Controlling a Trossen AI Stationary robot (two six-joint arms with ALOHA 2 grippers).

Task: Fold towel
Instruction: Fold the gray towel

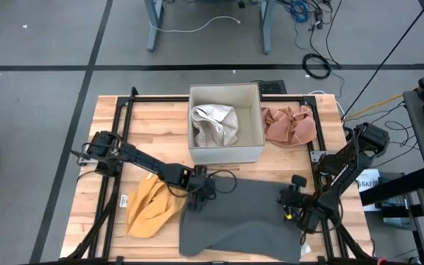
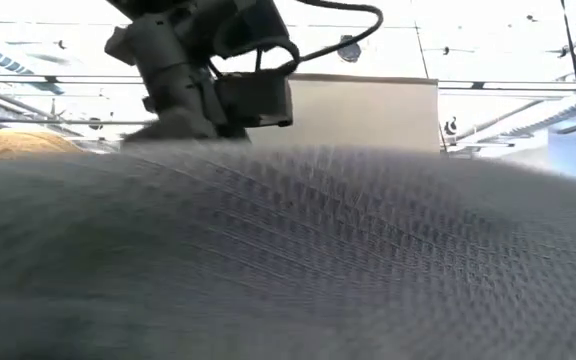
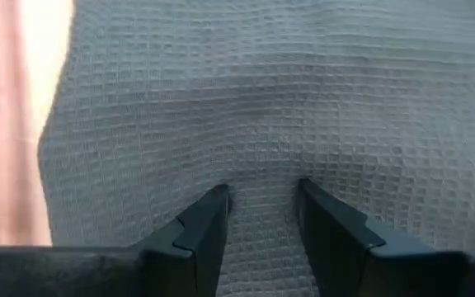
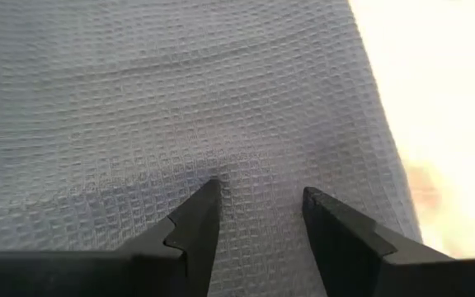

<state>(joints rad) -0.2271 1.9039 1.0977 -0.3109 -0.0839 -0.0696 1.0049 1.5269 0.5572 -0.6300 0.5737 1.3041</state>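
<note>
The grey waffle-weave towel lies spread on the near middle of the wooden table and fills the low view. My left gripper is low at the towel's far left part, and its wrist view shows it part open over cloth. My right gripper is low at the towel's right side, also part open over cloth. In the low view only the left arm stands behind the towel's hump. My left gripper has towel cloth near the far left edge under its two parted fingers, coming from above. Creases run into the gap at the fingertips. One layer or several, I cannot tell. The towel lies on the table. My right gripper has towel cloth near the right edge under its two parted fingers, from above. A small pucker sits at one fingertip. The number of layers does not show. The towel's body rests on the table.
A white box holding a pale crumpled cloth stands just beyond the towel. A pink cloth lies to its right, a yellow cloth left of the towel. The towel's near edge reaches the table's near edge.
</note>
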